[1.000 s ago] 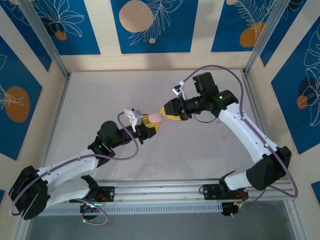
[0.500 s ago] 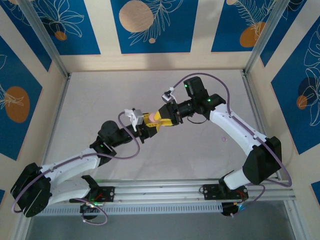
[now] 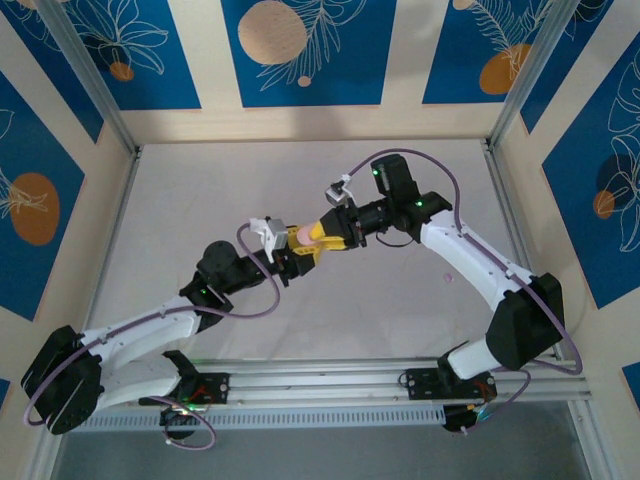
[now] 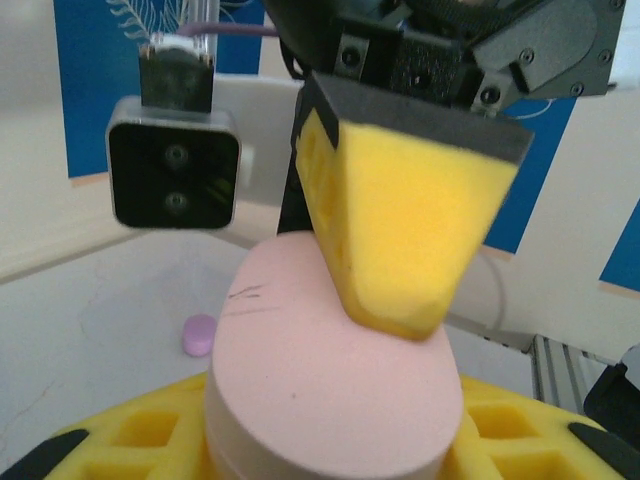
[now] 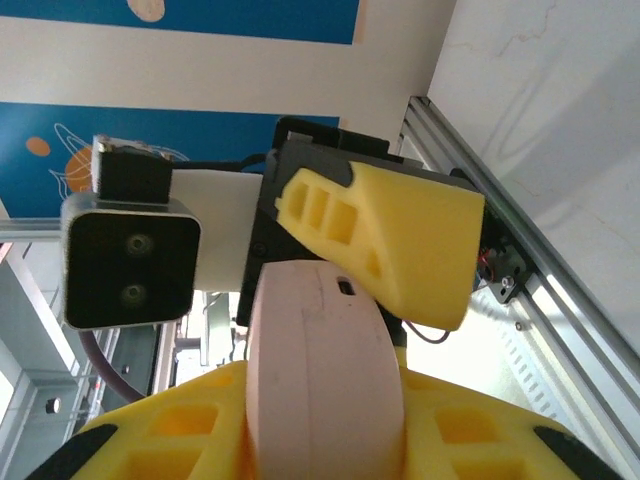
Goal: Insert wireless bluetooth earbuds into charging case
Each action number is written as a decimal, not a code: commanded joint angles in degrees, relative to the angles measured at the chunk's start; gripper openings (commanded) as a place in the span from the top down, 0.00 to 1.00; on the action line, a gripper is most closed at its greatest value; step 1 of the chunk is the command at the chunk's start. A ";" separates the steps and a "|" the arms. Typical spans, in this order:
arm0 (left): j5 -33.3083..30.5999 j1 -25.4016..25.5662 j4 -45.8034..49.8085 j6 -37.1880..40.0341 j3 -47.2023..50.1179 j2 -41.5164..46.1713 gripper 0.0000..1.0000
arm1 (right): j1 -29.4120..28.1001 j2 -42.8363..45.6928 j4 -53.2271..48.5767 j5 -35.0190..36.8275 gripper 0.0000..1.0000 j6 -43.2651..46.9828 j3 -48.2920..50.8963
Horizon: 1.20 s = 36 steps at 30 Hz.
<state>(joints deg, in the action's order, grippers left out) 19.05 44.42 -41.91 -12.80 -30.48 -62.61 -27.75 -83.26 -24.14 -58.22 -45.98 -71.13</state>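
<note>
A pink pebble-shaped charging case point(image 3: 303, 235) hangs above the middle of the table, closed, held by my right gripper. My left gripper point(image 3: 298, 250) comes from the lower left. In the left wrist view its yellow fingers point(image 4: 505, 425) flank the case point(image 4: 320, 370) and are easing off its sides. My right gripper point(image 3: 320, 236) comes from the right. In the right wrist view its yellow fingers point(image 5: 150, 440) are shut on the case point(image 5: 325, 370), whose seam and small port face up. A tiny pink earbud point(image 4: 199, 334) lies on the table beyond the case. Another earbud point(image 3: 447, 277) lies under the right arm.
The white tabletop point(image 3: 200, 190) is fenced by aluminium rails point(image 3: 90, 85) and blue patterned walls. The two wrists almost touch over the centre. Each wrist's camera point(image 5: 130, 260) faces the other at close range. The base rail point(image 3: 320, 385) runs along the near edge.
My right gripper has moved left to the case and narrowed its jaws onto it. The left arm has held still with the case.
</note>
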 commanded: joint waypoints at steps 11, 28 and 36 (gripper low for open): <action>-4.52 0.64 6.96 4.22 -1.09 3.06 0.40 | 3.59 1.52 2.69 4.79 0.75 -1.97 2.82; -19.88 0.53 24.57 3.09 0.16 19.25 0.32 | 5.13 -24.03 7.29 21.38 0.75 -2.29 3.68; -19.66 0.54 24.77 3.13 0.25 19.28 0.31 | 2.53 -32.89 6.09 23.28 0.73 -1.82 -1.78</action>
<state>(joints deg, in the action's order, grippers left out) 0.34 44.49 -17.63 -9.50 -30.00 -43.81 -24.51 -114.56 -18.06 -35.27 -47.64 -70.81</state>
